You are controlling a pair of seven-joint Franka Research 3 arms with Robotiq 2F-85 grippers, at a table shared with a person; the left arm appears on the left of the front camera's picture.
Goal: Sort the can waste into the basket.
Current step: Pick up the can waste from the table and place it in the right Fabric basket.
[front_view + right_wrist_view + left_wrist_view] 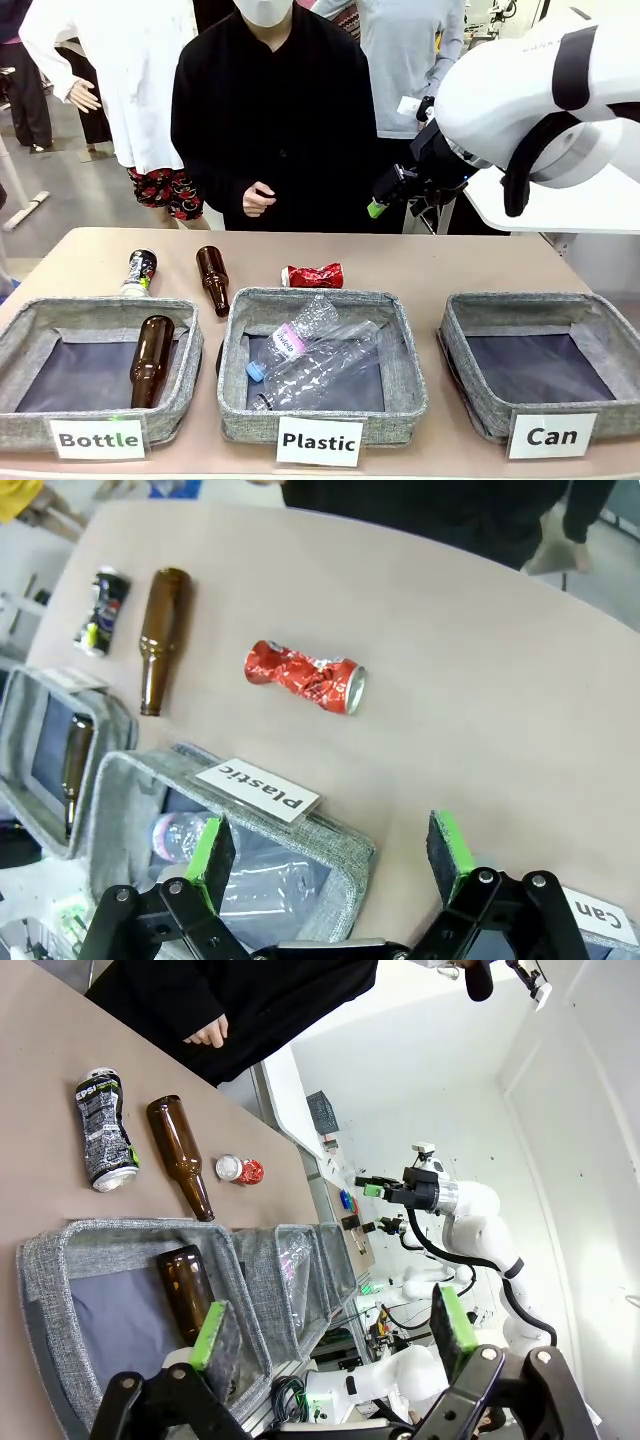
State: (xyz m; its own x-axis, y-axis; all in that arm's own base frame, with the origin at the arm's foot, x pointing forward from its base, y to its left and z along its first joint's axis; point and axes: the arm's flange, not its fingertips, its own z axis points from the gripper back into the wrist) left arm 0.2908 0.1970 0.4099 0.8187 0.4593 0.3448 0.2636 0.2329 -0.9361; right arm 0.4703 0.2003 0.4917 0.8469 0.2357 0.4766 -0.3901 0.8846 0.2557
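The table (480, 265) carries the Can basket (470, 312) at its near right corner. Both the right gripper (330, 855) and left gripper (332, 1328) hover with jaws wide, holding nothing. The crushed red can (313, 275) lies by the far edge's middle, the dark can (139, 272) toward the far left corner

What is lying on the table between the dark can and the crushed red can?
One brown bottle lies on its side between the dark can and the red can, touching neither; the front view and right wrist view show it.
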